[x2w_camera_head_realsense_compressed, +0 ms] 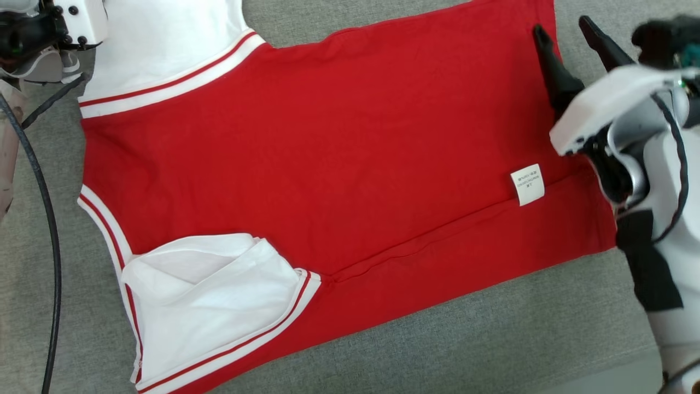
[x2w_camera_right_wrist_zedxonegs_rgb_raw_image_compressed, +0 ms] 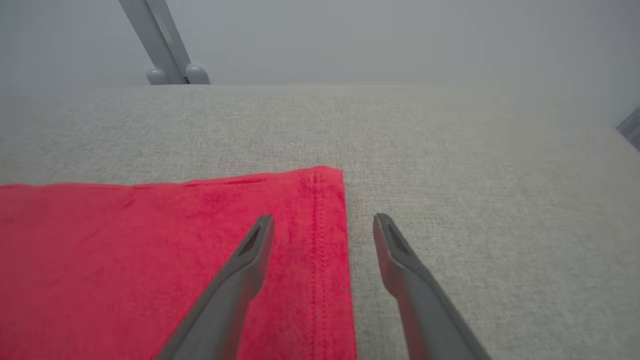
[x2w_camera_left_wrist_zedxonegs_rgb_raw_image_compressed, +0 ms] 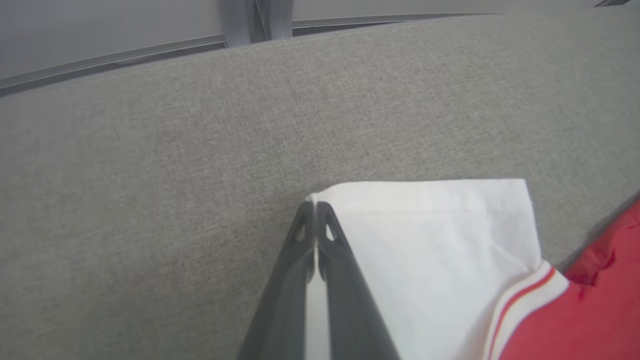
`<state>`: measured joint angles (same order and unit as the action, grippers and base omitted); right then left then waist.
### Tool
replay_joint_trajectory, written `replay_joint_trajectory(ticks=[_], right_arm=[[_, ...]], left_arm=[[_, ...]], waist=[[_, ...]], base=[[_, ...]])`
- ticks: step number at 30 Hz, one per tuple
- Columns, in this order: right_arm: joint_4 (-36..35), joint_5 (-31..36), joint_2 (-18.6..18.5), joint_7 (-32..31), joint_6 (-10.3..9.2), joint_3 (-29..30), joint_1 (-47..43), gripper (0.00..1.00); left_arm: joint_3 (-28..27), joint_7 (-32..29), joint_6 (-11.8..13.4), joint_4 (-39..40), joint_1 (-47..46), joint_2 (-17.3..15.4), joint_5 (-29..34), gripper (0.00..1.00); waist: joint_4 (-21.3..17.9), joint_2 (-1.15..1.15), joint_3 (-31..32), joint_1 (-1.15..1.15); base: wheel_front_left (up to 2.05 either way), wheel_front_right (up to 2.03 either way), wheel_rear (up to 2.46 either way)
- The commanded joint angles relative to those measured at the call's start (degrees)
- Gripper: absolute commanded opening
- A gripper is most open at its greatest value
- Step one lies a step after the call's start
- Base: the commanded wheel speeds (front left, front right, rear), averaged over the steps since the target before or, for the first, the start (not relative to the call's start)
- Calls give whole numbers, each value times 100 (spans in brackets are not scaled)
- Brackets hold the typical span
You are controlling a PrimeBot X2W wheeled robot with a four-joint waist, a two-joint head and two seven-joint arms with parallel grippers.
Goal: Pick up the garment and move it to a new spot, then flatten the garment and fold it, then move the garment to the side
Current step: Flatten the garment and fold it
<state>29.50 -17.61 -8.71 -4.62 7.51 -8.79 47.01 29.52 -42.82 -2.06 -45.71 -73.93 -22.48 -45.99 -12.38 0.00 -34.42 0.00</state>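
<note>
The garment [x2w_camera_head_realsense_compressed: 328, 164] is a red shirt with white sleeves and red-striped white trim. It lies spread out on the grey cloth surface [x2w_camera_head_realsense_compressed: 492, 339], with a white label [x2w_camera_head_realsense_compressed: 527, 184] near its right hem. My left gripper [x2w_camera_left_wrist_zedxonegs_rgb_raw_image_compressed: 316, 210] is shut on the corner of the far white sleeve [x2w_camera_left_wrist_zedxonegs_rgb_raw_image_compressed: 440, 240], and a strip of white cloth shows between its fingers. The left gripper's body [x2w_camera_head_realsense_compressed: 33, 33] sits at the top left of the head view. My right gripper [x2w_camera_head_realsense_compressed: 563, 27] stands open over the garment's far right hem corner [x2w_camera_right_wrist_zedxonegs_rgb_raw_image_compressed: 320, 200], one finger above the red cloth and the other above the grey surface.
A black cable [x2w_camera_head_realsense_compressed: 49, 246] runs down the left side of the surface. The near white sleeve [x2w_camera_head_realsense_compressed: 208, 295] lies folded over at the lower left. Beyond the far edge of the surface stands a grey metal frame leg [x2w_camera_right_wrist_zedxonegs_rgb_raw_image_compressed: 160, 45].
</note>
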Motion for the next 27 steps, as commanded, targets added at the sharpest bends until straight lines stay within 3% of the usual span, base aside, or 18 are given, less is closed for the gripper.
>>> replay_joint_trajectory(ticks=[1,5,12,21,23,24,25,26,27], right_arm=[[113,-67,-54,-215,-4,-40,145,100],[614,-83,-115,-1187,-4,-154,841,100],[1335,417,-30,-2325,-4,-128,1668,100],[1860,624,36,-2659,-4,-52,2115,100],[1945,631,49,-2692,-4,-68,2162,76],[1984,635,43,-2685,-4,-72,2189,49],[2018,641,44,-2678,-4,-87,2210,40],[2042,644,50,-2664,-4,-103,2233,14],[2061,644,56,-2642,-4,-118,2251,0]], left_arm=[[6,-13,-33,18,66,-19,-32,0],[33,-36,-36,73,105,-29,-40,0],[98,-129,3,218,204,-48,-48,0],[175,-303,68,411,231,-56,-67,0],[178,-326,89,453,240,-60,-80,0],[177,-349,109,465,243,-64,-92,0],[177,-351,105,477,249,-75,-101,0],[176,-369,110,495,248,-86,-109,0],[173,-377,115,509,250,-96,-110,0]], waist=[[28,0,18,0],[76,0,49,0],[153,0,79,0],[235,0,19,0],[249,0,0,0],[256,0,-10,0],[260,0,-20,0],[261,0,-32,0],[262,0,-43,0]], base=[[0,0,0],[0,0,0],[0,0,0],[0,0,0],[0,0,0],[0,0,0],[0,0,0],[0,0,0],[0,0,0]])
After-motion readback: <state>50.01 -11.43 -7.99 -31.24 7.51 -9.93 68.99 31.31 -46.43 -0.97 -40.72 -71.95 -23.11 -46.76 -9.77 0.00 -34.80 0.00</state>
